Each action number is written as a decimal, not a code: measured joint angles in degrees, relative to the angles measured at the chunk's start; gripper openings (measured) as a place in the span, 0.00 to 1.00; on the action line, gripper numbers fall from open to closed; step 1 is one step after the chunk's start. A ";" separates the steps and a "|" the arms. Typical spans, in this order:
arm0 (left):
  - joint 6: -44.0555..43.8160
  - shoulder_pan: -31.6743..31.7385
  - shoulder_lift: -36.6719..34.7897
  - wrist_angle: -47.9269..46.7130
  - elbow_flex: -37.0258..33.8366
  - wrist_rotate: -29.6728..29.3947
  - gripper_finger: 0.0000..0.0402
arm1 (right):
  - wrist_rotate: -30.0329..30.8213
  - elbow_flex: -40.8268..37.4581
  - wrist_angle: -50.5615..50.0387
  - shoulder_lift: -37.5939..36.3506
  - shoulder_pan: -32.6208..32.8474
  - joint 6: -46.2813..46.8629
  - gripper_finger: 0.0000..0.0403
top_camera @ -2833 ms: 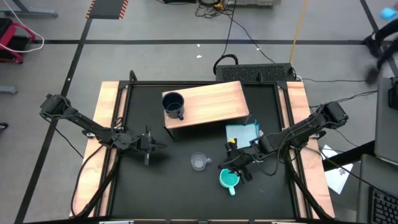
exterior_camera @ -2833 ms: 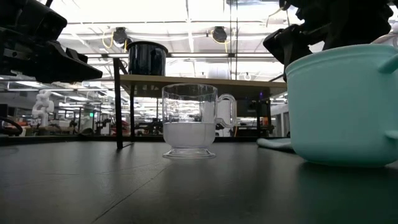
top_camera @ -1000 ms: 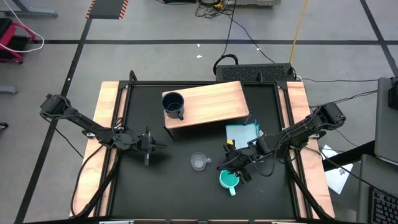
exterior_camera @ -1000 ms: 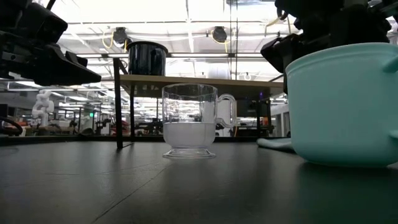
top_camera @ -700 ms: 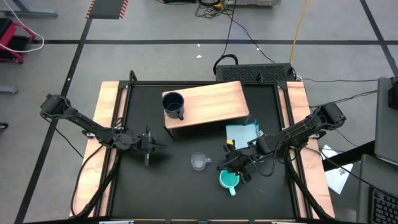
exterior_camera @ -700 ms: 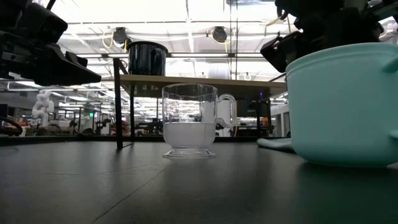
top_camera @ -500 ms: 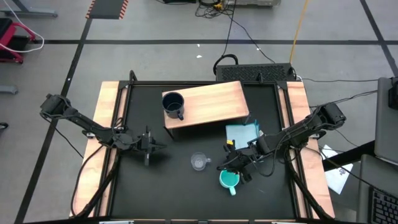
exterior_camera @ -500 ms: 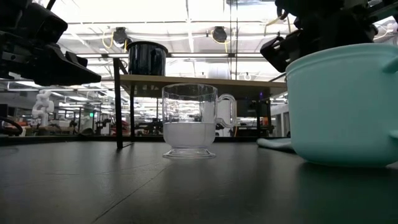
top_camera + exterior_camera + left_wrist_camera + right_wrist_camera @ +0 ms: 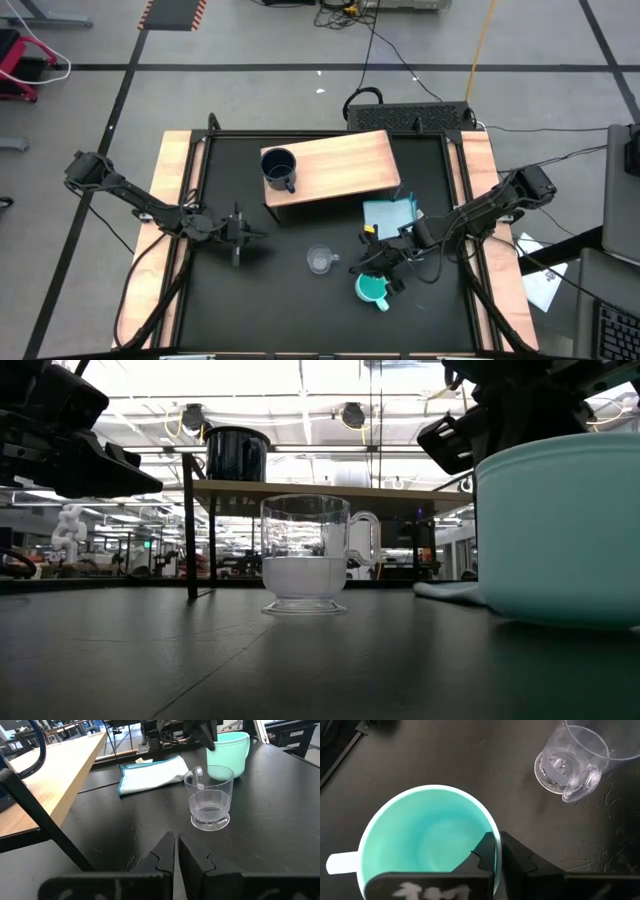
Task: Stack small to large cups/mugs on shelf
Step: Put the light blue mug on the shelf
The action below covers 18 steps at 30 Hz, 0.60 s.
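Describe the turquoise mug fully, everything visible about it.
The turquoise mug is opaque, smooth and plain, like plastic or ceramic, with one handle and an empty inside. It stands upright, mouth up, on the black table, near the clear glass cup but apart from it. The right end effector is shut on its rim, one finger inside the wall and one outside.

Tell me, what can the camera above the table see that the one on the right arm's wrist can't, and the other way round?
Only the overhead view shows the navy mug standing on the wooden shelf, the blue cloth, and the left gripper waiting, shut, over bare table. Only the right wrist view shows the right gripper pinched shut on the turquoise mug's rim, one finger inside and one outside. Both show that mug and the clear glass cup beside it.
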 joint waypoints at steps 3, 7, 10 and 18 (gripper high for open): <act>0.02 0.00 0.00 0.00 0.00 0.00 0.06 | 0.00 0.00 -0.04 -0.17 0.00 -0.12 0.01; 0.03 0.02 0.00 0.00 0.00 -0.04 0.06 | 0.07 -0.02 -0.11 -0.90 -0.11 -0.03 0.01; 0.16 0.02 0.00 -0.02 0.00 -0.12 0.06 | 0.05 -0.04 -1.02 -2.47 -0.15 -0.12 0.01; 0.35 0.02 -0.01 -0.16 0.00 -0.17 0.06 | -0.04 -0.04 -3.91 -9.45 -0.32 0.13 0.00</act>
